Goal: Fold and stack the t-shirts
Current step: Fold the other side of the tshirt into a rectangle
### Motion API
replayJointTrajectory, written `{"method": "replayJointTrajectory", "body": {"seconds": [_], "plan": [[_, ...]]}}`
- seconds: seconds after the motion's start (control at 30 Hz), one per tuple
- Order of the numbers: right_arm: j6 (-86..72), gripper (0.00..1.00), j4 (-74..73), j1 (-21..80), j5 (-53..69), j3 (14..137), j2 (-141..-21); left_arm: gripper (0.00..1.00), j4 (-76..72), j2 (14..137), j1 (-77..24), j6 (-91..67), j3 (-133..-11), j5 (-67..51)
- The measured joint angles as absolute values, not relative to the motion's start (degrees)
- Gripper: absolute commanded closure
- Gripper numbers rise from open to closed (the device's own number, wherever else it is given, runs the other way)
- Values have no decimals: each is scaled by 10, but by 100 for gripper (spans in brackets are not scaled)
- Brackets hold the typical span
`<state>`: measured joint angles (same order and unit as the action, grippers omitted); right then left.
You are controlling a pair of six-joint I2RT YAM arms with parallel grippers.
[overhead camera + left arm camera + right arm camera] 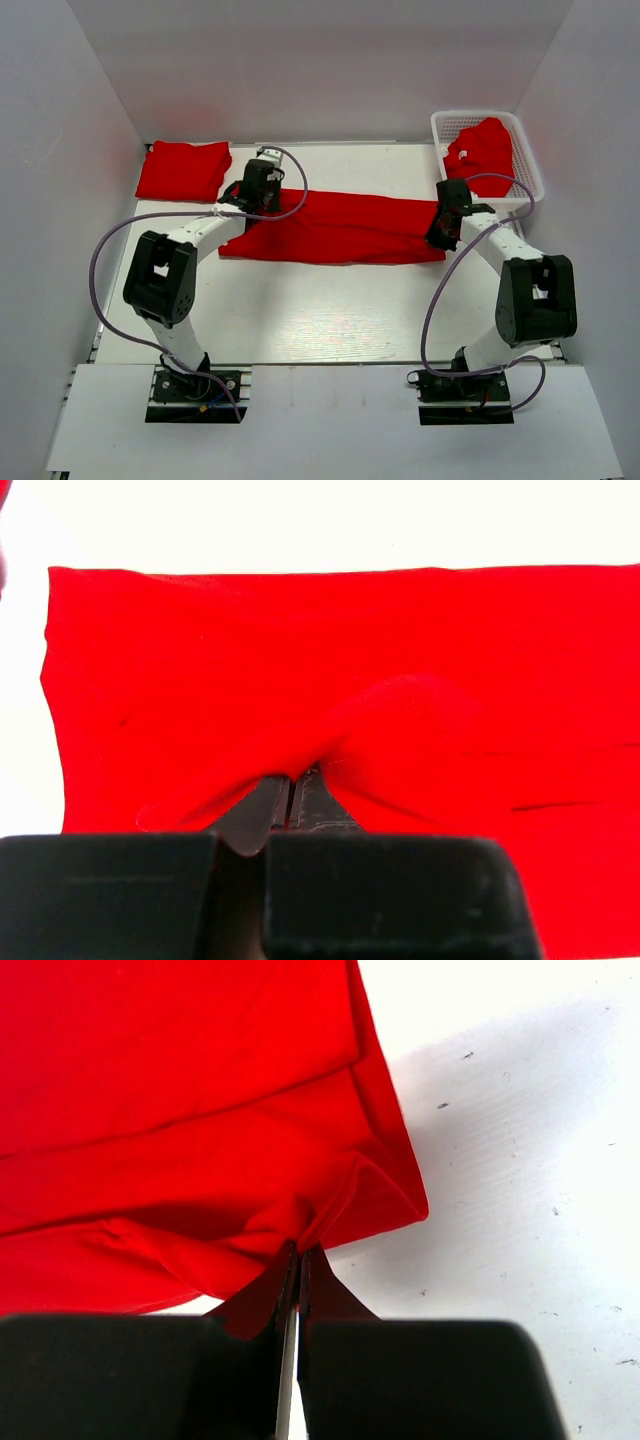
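A red t-shirt (340, 228) lies folded into a long band across the middle of the table. My left gripper (244, 198) is shut on its left end; in the left wrist view the left gripper (288, 785) pinches a raised fold of the cloth (330, 660). My right gripper (441, 228) is shut on the right end; in the right wrist view the right gripper (299, 1252) pinches the cloth (180, 1110) near its corner. A folded red t-shirt (184, 170) lies at the back left. Another red t-shirt (483, 149) lies crumpled in the basket.
A white plastic lattice basket (527, 150) stands at the back right. White walls enclose the table on three sides. Purple cables loop from both arms.
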<state>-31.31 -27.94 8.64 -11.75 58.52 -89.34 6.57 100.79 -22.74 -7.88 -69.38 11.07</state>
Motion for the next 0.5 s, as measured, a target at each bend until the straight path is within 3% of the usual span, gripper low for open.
{"method": "replayJointTrajectory", "body": {"seconds": [0.33, 0.47, 0.5], "plan": [[-326, 99, -282, 86, -134, 601, -927, 100, 40, 1039, -211, -70, -694, 88], [-331, 84, -285, 86, -142, 614, -945, 100, 22, 1044, -210, -67, -694, 76], [-331, 73, -285, 86, -144, 618, -950, 100, 16, 1046, -209, -67, -694, 73]]}}
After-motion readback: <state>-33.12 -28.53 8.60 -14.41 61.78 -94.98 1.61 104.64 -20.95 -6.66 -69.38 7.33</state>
